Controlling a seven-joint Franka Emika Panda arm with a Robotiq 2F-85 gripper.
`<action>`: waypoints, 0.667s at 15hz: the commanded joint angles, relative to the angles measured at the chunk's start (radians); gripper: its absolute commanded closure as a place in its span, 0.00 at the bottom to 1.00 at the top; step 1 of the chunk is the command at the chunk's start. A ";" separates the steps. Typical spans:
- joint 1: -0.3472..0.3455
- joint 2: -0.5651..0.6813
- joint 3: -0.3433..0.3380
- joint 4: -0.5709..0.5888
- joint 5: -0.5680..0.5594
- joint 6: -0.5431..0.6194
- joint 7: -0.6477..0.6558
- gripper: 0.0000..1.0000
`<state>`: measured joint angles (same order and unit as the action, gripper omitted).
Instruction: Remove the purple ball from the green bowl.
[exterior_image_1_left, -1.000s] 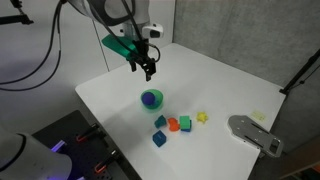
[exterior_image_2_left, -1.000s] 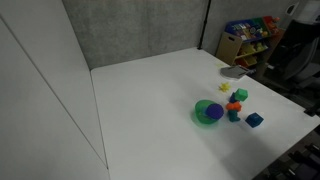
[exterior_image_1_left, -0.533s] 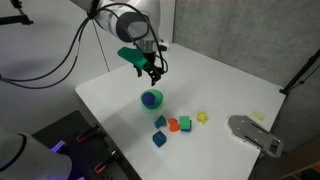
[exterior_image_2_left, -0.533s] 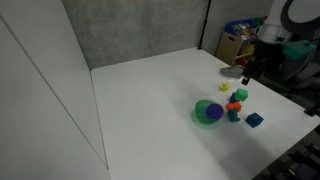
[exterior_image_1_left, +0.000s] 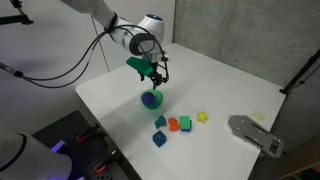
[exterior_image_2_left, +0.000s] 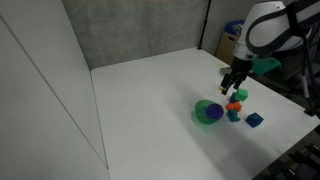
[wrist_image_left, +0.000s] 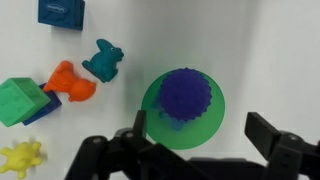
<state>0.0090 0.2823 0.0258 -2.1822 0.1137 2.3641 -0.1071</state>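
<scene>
The purple ball (wrist_image_left: 184, 94), dark and knobbly, lies in the small green bowl (wrist_image_left: 160, 130) on the white table. Both show in both exterior views: the ball (exterior_image_1_left: 151, 97) (exterior_image_2_left: 212, 112) inside the bowl (exterior_image_1_left: 150, 103) (exterior_image_2_left: 203, 106). My gripper (wrist_image_left: 195, 140) is open and empty, hanging above the bowl with its two fingers wide apart well above the bowl's rim. In the exterior views the gripper (exterior_image_1_left: 156, 79) (exterior_image_2_left: 232, 86) is well above the bowl and not touching it.
Small toys lie beside the bowl: a blue block (wrist_image_left: 61, 11), a teal animal (wrist_image_left: 104, 61), an orange figure (wrist_image_left: 68, 82), a green cube (wrist_image_left: 20, 102) and a yellow star (wrist_image_left: 22, 158). A grey object (exterior_image_1_left: 253, 133) lies near the table's edge. Shelves with toys (exterior_image_2_left: 250, 40) stand behind the table.
The arm has come down and moved across the table toward the bowl, so the gripper is now lower but still well above it. The ball, bowl and toys have not moved.
</scene>
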 joint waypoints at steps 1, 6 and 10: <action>-0.009 0.118 0.028 0.084 0.028 0.027 -0.024 0.00; 0.001 0.251 0.042 0.154 0.003 0.056 0.004 0.00; 0.003 0.317 0.041 0.201 -0.004 0.050 0.010 0.00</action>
<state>0.0132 0.5532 0.0647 -2.0359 0.1204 2.4204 -0.1070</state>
